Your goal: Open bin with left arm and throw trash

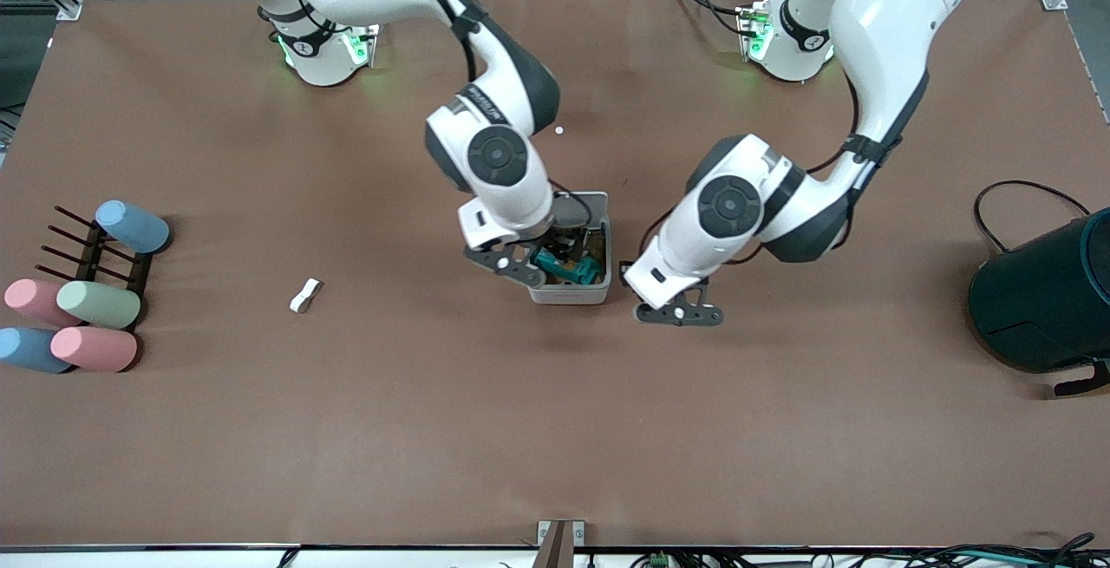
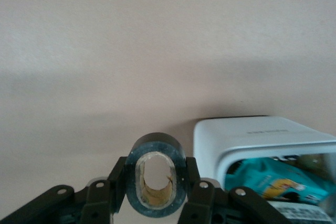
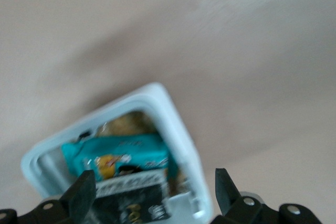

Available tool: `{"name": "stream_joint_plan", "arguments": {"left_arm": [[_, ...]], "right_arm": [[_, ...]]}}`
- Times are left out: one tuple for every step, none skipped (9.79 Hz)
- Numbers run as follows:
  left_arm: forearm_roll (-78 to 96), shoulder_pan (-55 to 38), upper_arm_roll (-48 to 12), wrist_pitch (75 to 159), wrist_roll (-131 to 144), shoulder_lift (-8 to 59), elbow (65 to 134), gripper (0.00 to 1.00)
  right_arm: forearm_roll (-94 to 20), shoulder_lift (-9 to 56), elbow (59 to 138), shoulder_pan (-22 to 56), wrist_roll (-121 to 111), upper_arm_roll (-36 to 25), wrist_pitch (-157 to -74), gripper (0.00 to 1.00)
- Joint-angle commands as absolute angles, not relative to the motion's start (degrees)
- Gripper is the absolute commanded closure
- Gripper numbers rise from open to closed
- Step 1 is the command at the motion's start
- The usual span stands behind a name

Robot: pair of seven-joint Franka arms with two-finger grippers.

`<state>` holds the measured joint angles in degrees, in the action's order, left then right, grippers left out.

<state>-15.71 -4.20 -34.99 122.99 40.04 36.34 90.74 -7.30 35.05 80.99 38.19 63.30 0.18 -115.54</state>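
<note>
Two white robot arms reach over a brown table [image 1: 555, 429]. Near the middle sits a small white-grey box with its top open, so the inside shows. In it lies a teal snack packet [image 1: 568, 268] with a yellow print; the right wrist view also shows a dark, white-edged packet [image 3: 131, 195] beside the teal one.

The right gripper [image 1: 512, 263] hangs over the open box, at the edge toward the right arm's end of the table. Its fingers [image 3: 81, 191] are spread wide with nothing between them.

The left gripper [image 1: 678, 315] is well above the table just beside the box, on the side toward the left arm's end. Its fingers [image 2: 191, 174] are closed on a black tape ring [image 2: 156, 174], which stands on edge between them, its pale inner core showing. In that wrist view the box's rounded corner [image 2: 210, 145] is close by.

A small white wrapper [image 1: 304, 295] lies alone on the table, well apart from the box, toward the right arm's end. Farther that way, pastel cylinders [image 1: 95, 304] in blue, pink and green lie around a dark rack [image 1: 91, 251]. At the left arm's end stands the bin, a large dark teal container [image 1: 1045, 299] with a black cable [image 1: 1010, 195] looped near it.
</note>
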Motion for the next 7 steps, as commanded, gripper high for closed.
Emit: {"name": "stream_joint_plan", "arguments": {"left_arm": [[-15.91, -5.27, -35.77, 122.08, 43.50, 35.68, 90.35, 1.00], [-15.91, -6.67, -35.77, 122.08, 45.51, 35.77, 90.35, 1.00], [-16.17, -8.42, -35.68, 122.69, 48.31, 36.29, 90.26, 1.00], [-16.35, -10.00, -35.60, 122.70, 49.64, 37.08, 89.57, 0.97], [-16.52, -10.72, -35.51, 122.87, 50.88, 37.87, 89.04, 0.94], [-16.61, -12.03, -35.33, 124.26, 52.02, 38.23, 89.03, 0.88], [-16.70, -12.65, -34.98, 124.71, 52.29, 38.32, 89.03, 0.78]], "right_arm": [[-7.73, 25.44, 91.97, 29.57, 54.99, 0.97, -114.43, 0.00], [-7.56, 22.79, 96.63, 25.27, 48.49, 0.97, -114.52, 0.00], [-5.82, 20.59, 101.64, 20.79, 41.82, 0.97, -115.83, 0.00], [-4.50, 18.83, 106.65, 17.61, 38.44, 0.97, -117.93, 0.00], [-1.44, 17.94, 111.75, 15.49, 36.41, 0.97, -121.69, 0.00], [1.46, 17.84, 116.23, 12.86, 34.47, 0.97, -127.47, 0.00], [2.28, 18.02, 119.85, 9.96, 30.02, 0.97, -133.10, 0.00]]}}
